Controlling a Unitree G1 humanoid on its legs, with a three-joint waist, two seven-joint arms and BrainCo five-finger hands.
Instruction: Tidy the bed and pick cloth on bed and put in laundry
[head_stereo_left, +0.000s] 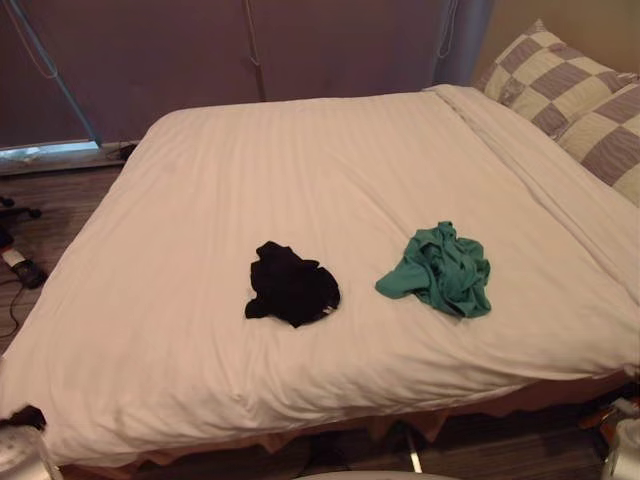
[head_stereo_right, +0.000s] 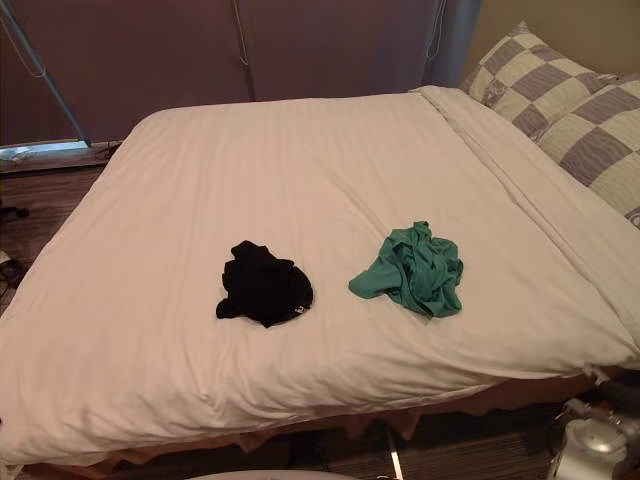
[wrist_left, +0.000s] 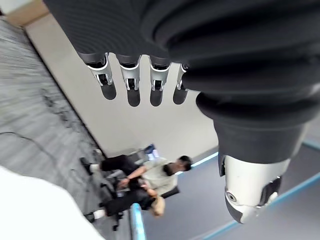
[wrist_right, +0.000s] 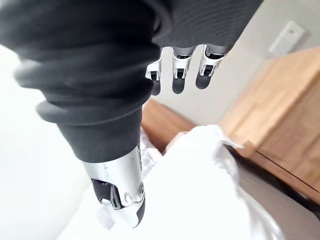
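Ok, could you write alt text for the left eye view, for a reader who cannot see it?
A bed under a smooth white cover holds two crumpled cloths lying apart on its nearer half: a black cloth and, to its right, a green cloth. Checked pillows lie at the far right corner.

Dim, even light covers the bed (head_stereo_left: 300, 170), shadows soft; walls (wrist_left: 125, 120) past the left hand (wrist_left: 133, 82) and right hand (wrist_right: 179, 75) are bright.

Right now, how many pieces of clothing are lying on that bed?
2. A black cloth lies crumpled near the middle of the bed. A green cloth lies apart on its right, nearer the pillows. More could be tucked out of sight.
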